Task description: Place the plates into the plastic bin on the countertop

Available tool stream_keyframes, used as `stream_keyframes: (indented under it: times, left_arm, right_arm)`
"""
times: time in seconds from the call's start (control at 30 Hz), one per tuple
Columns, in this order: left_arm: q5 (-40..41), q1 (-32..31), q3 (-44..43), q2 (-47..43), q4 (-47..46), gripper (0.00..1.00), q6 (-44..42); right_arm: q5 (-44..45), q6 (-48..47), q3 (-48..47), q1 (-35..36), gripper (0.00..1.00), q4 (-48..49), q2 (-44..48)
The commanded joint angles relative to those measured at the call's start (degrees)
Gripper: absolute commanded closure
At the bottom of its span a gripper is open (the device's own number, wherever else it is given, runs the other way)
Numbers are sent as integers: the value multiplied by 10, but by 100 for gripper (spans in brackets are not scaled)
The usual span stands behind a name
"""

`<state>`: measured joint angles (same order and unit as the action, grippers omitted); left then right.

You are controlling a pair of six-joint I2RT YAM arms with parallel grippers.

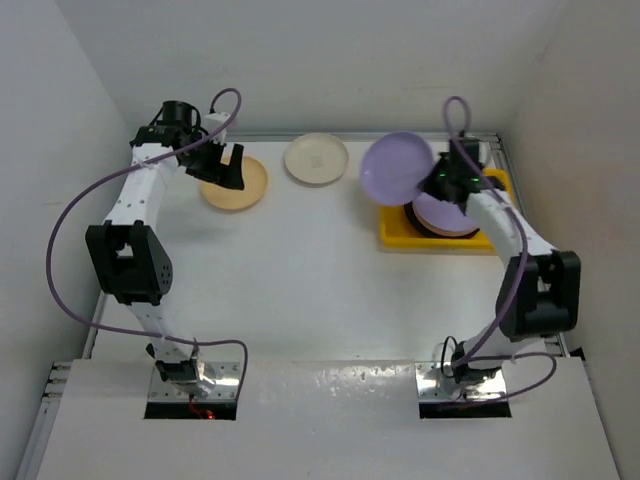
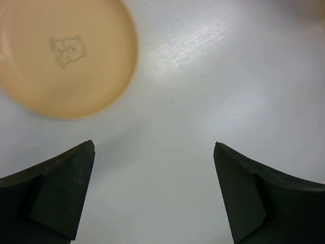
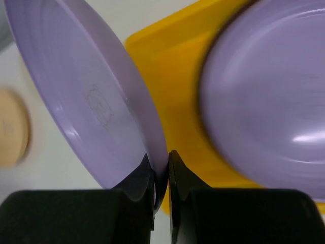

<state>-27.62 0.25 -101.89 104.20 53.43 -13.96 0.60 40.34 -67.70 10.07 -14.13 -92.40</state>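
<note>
A lavender plate [image 3: 91, 96] is pinched at its rim, tilted, by the closed right claw [image 3: 161, 157]; just beyond, a second lavender plate [image 3: 269, 101] is seen in the yellow bin [image 3: 167, 86]. The left claw [image 2: 154, 146] is spread wide, empty; a peach plate [image 2: 61, 56] is seen ahead-left.

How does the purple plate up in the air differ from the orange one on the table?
The lavender plate is tilted on edge, its rim pinched by the right gripper by the yellow bin; the peach-orange plate lies flat on the countertop, untouched, near the open left gripper. Both are round, shallow, similar in size.
</note>
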Motion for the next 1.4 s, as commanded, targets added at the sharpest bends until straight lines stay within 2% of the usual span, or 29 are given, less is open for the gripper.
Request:
stream_keyframes:
  times: [0.0, 0.13, 0.23, 0.4, 0.47, 0.53, 0.57, 0.6, 0.67, 0.7, 0.83, 0.87, 0.9, 0.93, 0.97, 1.0, 1.03, 1.1, 1.13, 1.2, 1.23, 1.33, 1.37]
  left_arm:
    - [74, 21, -10, -4, -14, 0, 22]
    - [74, 40, 12, 7, -19, 0, 22]
    - [63, 45, 12, 18, -19, 0, 22]
    - [56, 45, 12, 24, -19, 0, 22]
    - [56, 45, 12, 24, -19, 0, 22]
    - [63, 50, 12, 24, -19, 0, 17]
    - [63, 50, 12, 24, -19, 0, 17]
    - [70, 50, 12, 24, -19, 0, 17]
    - [70, 50, 12, 24, -19, 0, 11]
    - [75, 50, 12, 24, -19, 0, 11]
    - [75, 55, 12, 29, -19, 0, 11]
    - [80, 55, 12, 29, -19, 0, 11]
    - [80, 55, 6, 35, -19, 0, 11]
    - [80, 55, 5, 36, -19, 0, 11]
    - [80, 62, 0, 36, -19, 0, 11]
    - [80, 62, 0, 42, -19, 0, 16]
    - [80, 62, 0, 42, -19, 0, 17]
    - [80, 68, 0, 47, -19, 0, 22]
    - [80, 68, 0, 47, -19, 0, 22]
    - [80, 68, 0, 42, -19, 0, 22]
    - [80, 74, 5, 42, -19, 0, 16]
    - [86, 82, 20, 30, -19, 0, 16]
    - [86, 88, 29, 30, -24, 0, 10]
  right_arm:
    - [62, 34, 12, -132, 100, -95, 58]
    - [48, 35, 36, -229, 100, -110, 81]
    - [24, 33, 36, -267, 100, -113, 72]
    - [-36, 22, -8, -287, 90, -147, -1]
    - [-41, 14, -30, -283, 78, -174, -24]
    - [-36, 6, -27, -279, 59, -179, -29]
    - [-26, 3, -24, -276, 48, -181, -28]
    - [-13, -7, -22, -275, 29, -180, -25]
    - [18, -21, -26, -263, 22, -196, -26]
    - [73, -52, -46, -249, 19, -205, -28]
    - [193, -88, -110, -178, 17, -272, -35]
    - [207, -90, -116, -166, 17, -269, -28]
    - [231, -90, -120, -116, 18, -264, -24]
    - [245, -89, -121, -105, 20, -215, -10]
    - [246, -86, -120, -35, 21, -198, -9]
    - [237, -82, -122, -16, 24, -176, -9]
    - [210, -60, -131, 2, 27, -112, -23]
    - [154, -30, -155, 44, 29, -78, -47]
    - [128, 28, -178, 53, 29, -34, -95]
    - [90, 67, -213, 71, 27, -3, -151]
    - [80, 129, -239, 77, 27, 19, -191]
    - [59, 195, -294, 87, 27, 38, -267]
    - [58, 242, -346, 87, 27, 36, -321]
